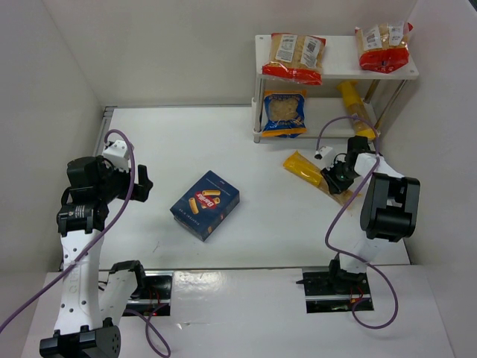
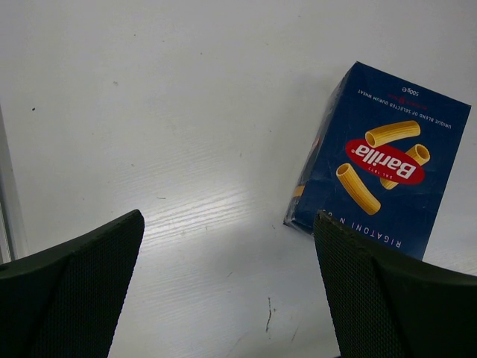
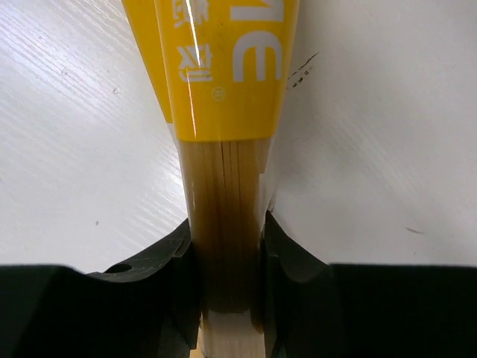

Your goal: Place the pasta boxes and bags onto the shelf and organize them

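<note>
The spaghetti bag (image 1: 309, 170) lies flat on the white table (image 1: 186, 142), just on the near side of the shelf (image 1: 339, 61), slanting from far left to near right. The right gripper (image 1: 339, 180) pinches its near-right end. In the right wrist view both fingers (image 3: 179, 261) press in on the clear part of the bag, pasta strands showing between them, and the bag rests on the tabletop. I judge the step in hand to be the pickup of this bag, with the grip made and the lift not yet begun.

Two red-edged bags (image 1: 294, 56) sit on the shelf's top board. On the lower level a blue-edged bag (image 1: 283, 113) sits at the left and a second spaghetti bag (image 1: 354, 104) lies slanted at the right. The Barilla rigatoni box (image 1: 205, 203) lies mid-table, well apart from the shelf. The left gripper (image 2: 227, 283) hovers to its left, fingers spread, holding nothing.

The next move probably calls for a careful lift, since a long bag held by one end may droop. It then needs a swing toward the lower level, beside the other spaghetti.
</note>
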Tool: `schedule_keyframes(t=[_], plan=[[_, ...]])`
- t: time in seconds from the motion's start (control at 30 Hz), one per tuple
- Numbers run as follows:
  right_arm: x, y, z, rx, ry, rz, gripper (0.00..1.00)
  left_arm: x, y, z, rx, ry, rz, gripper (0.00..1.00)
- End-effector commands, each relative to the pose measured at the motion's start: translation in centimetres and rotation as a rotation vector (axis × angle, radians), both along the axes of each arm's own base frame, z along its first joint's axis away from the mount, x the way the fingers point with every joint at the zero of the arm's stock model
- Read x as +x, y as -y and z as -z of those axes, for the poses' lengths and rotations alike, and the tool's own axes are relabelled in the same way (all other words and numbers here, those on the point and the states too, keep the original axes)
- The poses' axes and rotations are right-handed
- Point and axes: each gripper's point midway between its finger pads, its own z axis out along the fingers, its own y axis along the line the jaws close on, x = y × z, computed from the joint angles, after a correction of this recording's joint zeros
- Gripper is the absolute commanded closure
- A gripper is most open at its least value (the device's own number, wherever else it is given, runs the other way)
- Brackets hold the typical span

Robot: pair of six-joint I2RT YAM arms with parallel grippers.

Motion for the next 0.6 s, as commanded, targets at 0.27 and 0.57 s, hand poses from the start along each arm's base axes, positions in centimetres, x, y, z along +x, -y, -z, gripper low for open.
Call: schedule_keyframes(t=[0.27, 0.57], plan=[[-0.6, -5.7, -8.9, 0.253, 0.172, -0.018, 1.0, 0.3, 0.1, -0.6, 0.001, 0.029, 0.014, 0.0], [-0.2, -6.1, -12.1, 0.289, 0.273, 0.057, 1.0, 0.0, 0.1, -1.0, 0.005, 0.047, 0.014, 0.0]])
